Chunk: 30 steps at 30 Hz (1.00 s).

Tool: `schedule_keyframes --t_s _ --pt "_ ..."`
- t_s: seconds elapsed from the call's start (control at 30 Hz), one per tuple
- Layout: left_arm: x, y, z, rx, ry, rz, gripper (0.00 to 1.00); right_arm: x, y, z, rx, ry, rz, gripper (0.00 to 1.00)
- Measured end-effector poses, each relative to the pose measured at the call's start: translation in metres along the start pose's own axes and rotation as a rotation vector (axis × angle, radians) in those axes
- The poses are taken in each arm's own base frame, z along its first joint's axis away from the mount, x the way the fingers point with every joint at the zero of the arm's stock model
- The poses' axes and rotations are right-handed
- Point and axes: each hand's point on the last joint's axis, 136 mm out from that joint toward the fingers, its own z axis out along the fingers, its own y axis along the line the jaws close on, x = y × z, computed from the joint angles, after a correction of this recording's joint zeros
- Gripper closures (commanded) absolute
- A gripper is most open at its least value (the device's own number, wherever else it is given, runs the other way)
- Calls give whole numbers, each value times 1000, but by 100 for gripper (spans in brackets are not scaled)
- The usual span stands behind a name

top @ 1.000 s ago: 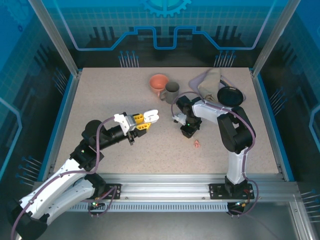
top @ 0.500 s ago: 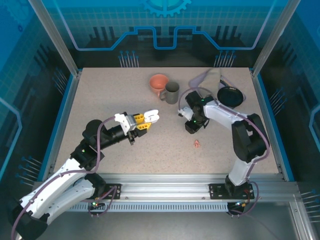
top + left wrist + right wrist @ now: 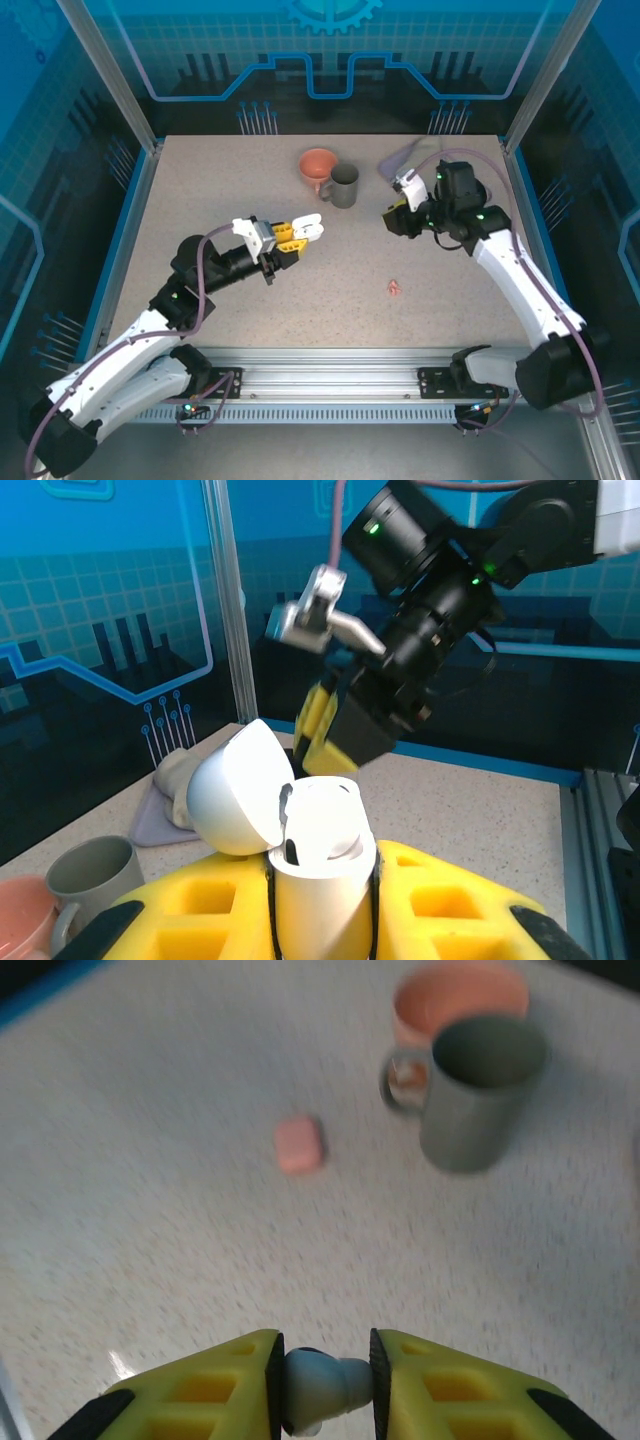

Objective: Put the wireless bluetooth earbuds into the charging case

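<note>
Right wrist view has a white earbud [image 3: 322, 1388] pinched between the yellow fingers [image 3: 200, 1395] of the right gripper [image 3: 322, 1358]. The jaws are closed on it, and it is held above the speckled table [image 3: 150, 1210].

Left wrist view shows the white charging case [image 3: 320, 830] standing upright in the left gripper [image 3: 322, 875], whose jaws are clamped on its lower half. Its lid [image 3: 238, 798] is swung open to the left. The right gripper hangs just beyond the case, near but apart from it.

From above, the two grippers face each other over the middle of the table with a gap between them. A pink earbud [image 3: 394, 289] lies on the table nearer the front edge, well apart from the case.

A small pink block [image 3: 300, 1144], possibly a second case though the view is blurred, lies on the table left of a grey mug [image 3: 480, 1085]. An orange cup [image 3: 460, 995] stands just behind the mug. A crumpled cloth [image 3: 165, 792] lies near the table's far edge.
</note>
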Motion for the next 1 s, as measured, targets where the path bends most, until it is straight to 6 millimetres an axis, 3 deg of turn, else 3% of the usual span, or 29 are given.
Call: schedule_keyframes --t_s 0.17,0.37,0.53,0.77,1.0 --pt "1 -1 4 18 -3 -27 100 -41 32 -32 -117 -189 -58 69" --pt "-3 -2 6 26 -22 -41 100 -72 67 -58 -289 -314 -122 70" --pt "-11 -3 7 38 -54 -47 100 -88 93 -75 -406 -371 -191 70" --pt "-1 -8 16 106 -28 -97 100 -107 131 -83 -573 -402 -320 70" --pt "-5 -3 15 152 -29 -133 100 -114 150 -85 -679 -398 -415 71"
